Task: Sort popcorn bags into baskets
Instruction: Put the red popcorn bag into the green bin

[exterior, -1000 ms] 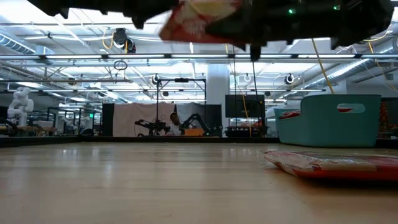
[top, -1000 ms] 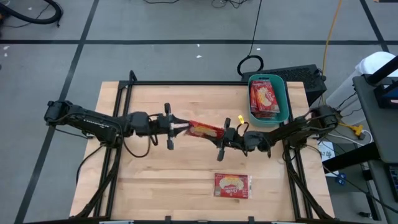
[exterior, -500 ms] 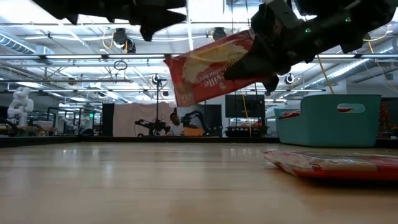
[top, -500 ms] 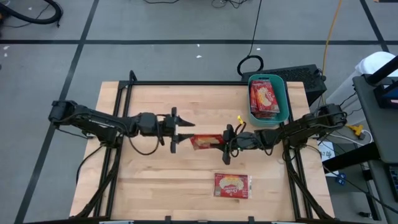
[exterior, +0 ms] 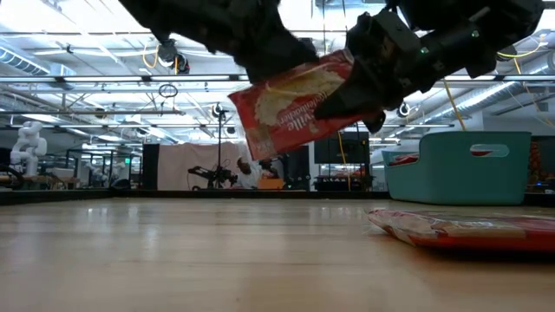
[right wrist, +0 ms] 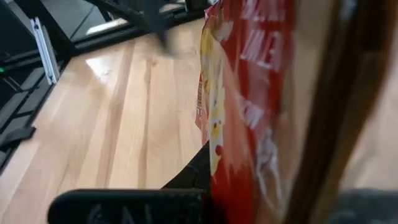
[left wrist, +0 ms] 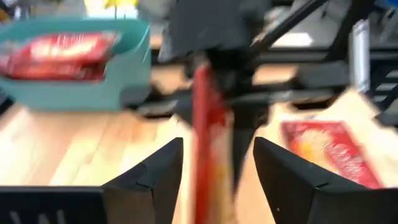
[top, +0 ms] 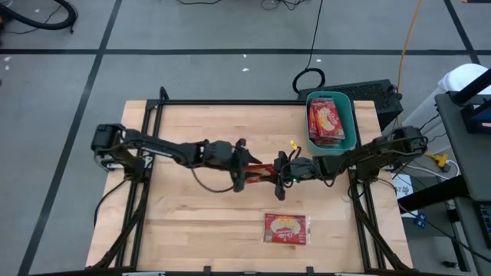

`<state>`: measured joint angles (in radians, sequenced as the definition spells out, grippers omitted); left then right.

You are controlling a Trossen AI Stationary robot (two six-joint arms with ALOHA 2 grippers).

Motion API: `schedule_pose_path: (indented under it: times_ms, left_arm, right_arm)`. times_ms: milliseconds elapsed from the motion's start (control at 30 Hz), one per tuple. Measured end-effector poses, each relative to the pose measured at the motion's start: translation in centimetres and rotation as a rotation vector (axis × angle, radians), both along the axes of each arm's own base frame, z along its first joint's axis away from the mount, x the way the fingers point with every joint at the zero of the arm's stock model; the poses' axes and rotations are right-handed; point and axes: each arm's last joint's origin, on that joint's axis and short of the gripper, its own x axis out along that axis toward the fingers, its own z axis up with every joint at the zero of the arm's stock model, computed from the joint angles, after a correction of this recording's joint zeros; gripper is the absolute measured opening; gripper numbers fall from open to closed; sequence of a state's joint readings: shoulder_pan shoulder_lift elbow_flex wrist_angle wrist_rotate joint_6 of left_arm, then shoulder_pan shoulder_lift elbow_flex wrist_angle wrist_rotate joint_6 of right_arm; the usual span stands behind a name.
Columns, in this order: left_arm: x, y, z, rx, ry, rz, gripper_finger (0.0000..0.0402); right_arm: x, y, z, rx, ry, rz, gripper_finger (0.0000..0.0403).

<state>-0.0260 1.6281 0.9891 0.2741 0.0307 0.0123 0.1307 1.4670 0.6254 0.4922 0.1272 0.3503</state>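
A red popcorn bag (exterior: 295,108) hangs above the table's middle, with my right gripper (top: 278,172) shut on it. My left gripper (left wrist: 217,142) is open. Its two fingers stand on either side of the bag's free left end (left wrist: 208,124), with a gap showing on each side. A second popcorn bag (top: 285,228) lies flat on the table near the front edge. The teal basket (top: 349,115) stands at the far right with red bags (top: 325,121) lying inside it. My right gripper pinches the bag's right end (exterior: 347,78) between its two fingers, coming nearly level from the table's right. The bag stands on edge, slanting down to the left, its printed face toward the near edge. It is lifted clear of the table.
A black frame (top: 230,102) runs along the table's far and side edges. Bare wood (top: 192,222) lies at the near left. Cables and a dark box (top: 376,92) sit behind the basket, off the table.
My left gripper has opened and let go of the bag's left end. It then went toward the table's right and down until its fingers stood astride that end. My right gripper has turned, and the bag has tipped from lying flat to standing on edge.
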Motion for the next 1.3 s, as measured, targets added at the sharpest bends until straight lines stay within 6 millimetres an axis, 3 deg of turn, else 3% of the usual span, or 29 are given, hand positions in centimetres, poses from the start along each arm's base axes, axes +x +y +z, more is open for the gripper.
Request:
schedule_pose_path:
  times_ms: [133, 400, 600, 900, 1133, 1300]
  left_arm:
    - [0.5, 0.9, -1.1, -0.013, 0.075, 0.000, 0.0158]
    - [0.4, 1.2, -0.8, -0.020, 0.072, -0.032, 0.0020]
    - [-0.6, 1.3, 0.9, 0.003, 0.019, -0.032, 0.0020]
    - [-5.9, 1.3, 2.7, -0.002, -0.169, 0.014, 0.0015]
    - [-9.8, 1.6, 2.1, -0.072, -0.586, 0.095, 0.0015]
    - [-10.4, 1.8, 0.9, -0.087, -0.684, 0.165, 0.0015]
  right_arm:
    - [-0.1, 0.0, -0.2, -0.015, 0.018, 0.003, 0.0020]
    - [0.0, -0.1, -0.1, -0.063, 0.011, -0.003, 0.0020]
    - [-0.5, -0.4, 1.5, -0.107, -0.051, -0.017, 0.0033]
    - [-1.6, -0.5, 3.9, -0.111, -0.123, -0.023, 0.0139]
    - [-0.7, -0.6, 4.5, -0.137, -0.262, -0.071, 0.0182]
    - [0.0, -0.5, 5.4, -0.159, -0.432, -0.079, 0.0184]
